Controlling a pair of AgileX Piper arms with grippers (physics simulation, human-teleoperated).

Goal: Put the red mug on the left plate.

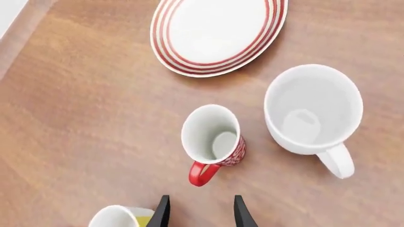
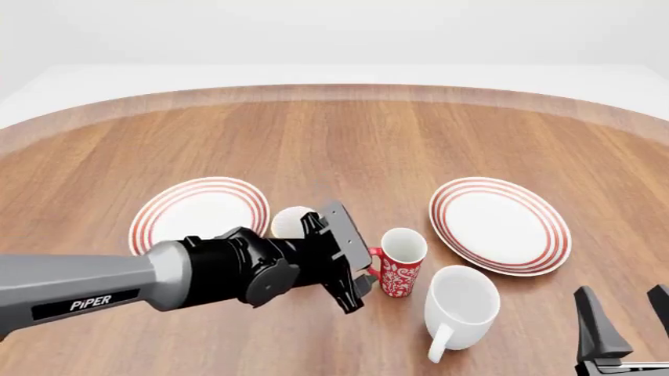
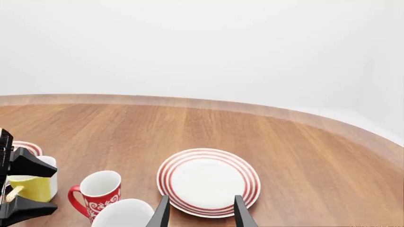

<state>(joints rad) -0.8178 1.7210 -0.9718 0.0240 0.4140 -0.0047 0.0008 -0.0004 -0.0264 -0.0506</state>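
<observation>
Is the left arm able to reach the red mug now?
Probably yes. The left gripper is open just left of the red mug, facing its handle, with nothing between them; the yellow mug sits off to one side.

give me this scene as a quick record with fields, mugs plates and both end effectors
red mug: upright on the table, handle toward the left arm, not on a plate
left plate: nothing on it
right plate: nothing on it
white mug: upright, beside the red mug on its near right
yellow mug: beside the left end effector
left end effector: open, just short of the red mug's handle, holding nothing
right end effector: open, near the table's edge, holding nothing
</observation>
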